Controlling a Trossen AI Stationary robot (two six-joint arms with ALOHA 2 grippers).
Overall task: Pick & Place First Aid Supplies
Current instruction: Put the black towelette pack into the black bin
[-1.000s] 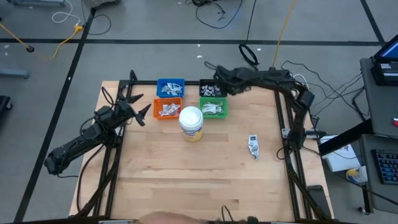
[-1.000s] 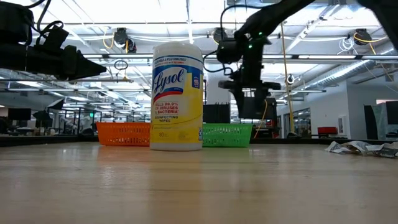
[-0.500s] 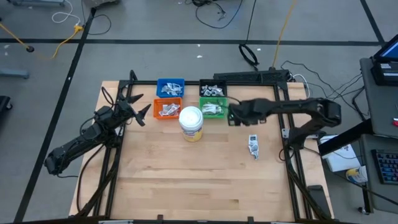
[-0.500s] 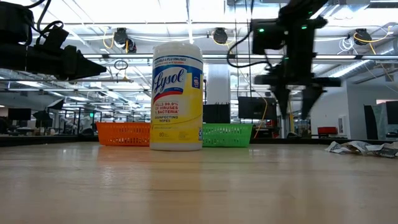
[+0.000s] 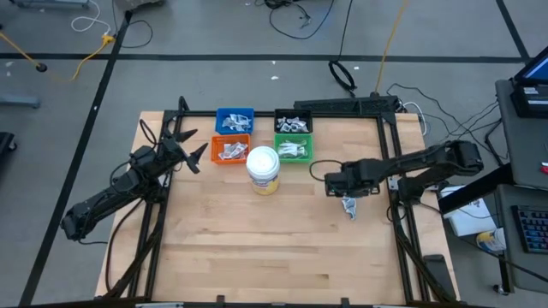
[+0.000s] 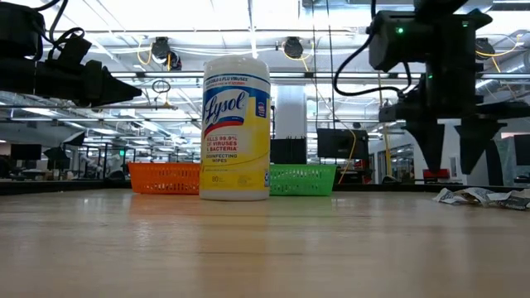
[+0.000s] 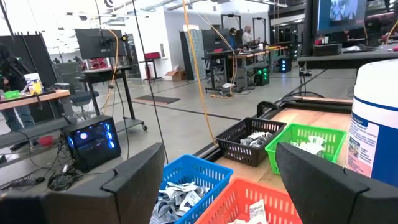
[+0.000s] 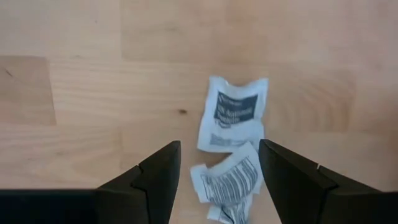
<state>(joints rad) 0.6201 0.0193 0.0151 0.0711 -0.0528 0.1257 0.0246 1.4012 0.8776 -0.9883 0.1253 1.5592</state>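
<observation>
Two first aid supplies, small white packets with dark print point(image 8: 233, 112) point(image 8: 226, 184), lie flat and end to end on the wooden table point(image 5: 348, 204), right of centre. My right gripper point(image 8: 219, 177) point(image 5: 342, 186) hangs open above them, fingers pointing down; in the low view it point(image 6: 453, 157) stands clear of the table top and the packets point(image 6: 480, 197). More packets fill the blue point(image 5: 235, 120), black point(image 5: 293, 124), orange point(image 5: 230, 151) and green point(image 5: 294, 150) bins. My left gripper point(image 5: 195, 147) waits open and level at the left of the bins.
A white-lidded jar with a yellow label point(image 5: 263, 168) stands upright in front of the bins, left of my right gripper. The bins sit in a block near the table's far edge. Bare wood point(image 5: 274, 239) stretches across the near half of the table.
My right gripper has swung from above the black bin at the far edge toward the near and right side, sinking a little and rolling about its axis, and now hangs over the two loose packets. Its fingers have stayed apart. The packets have not moved.
</observation>
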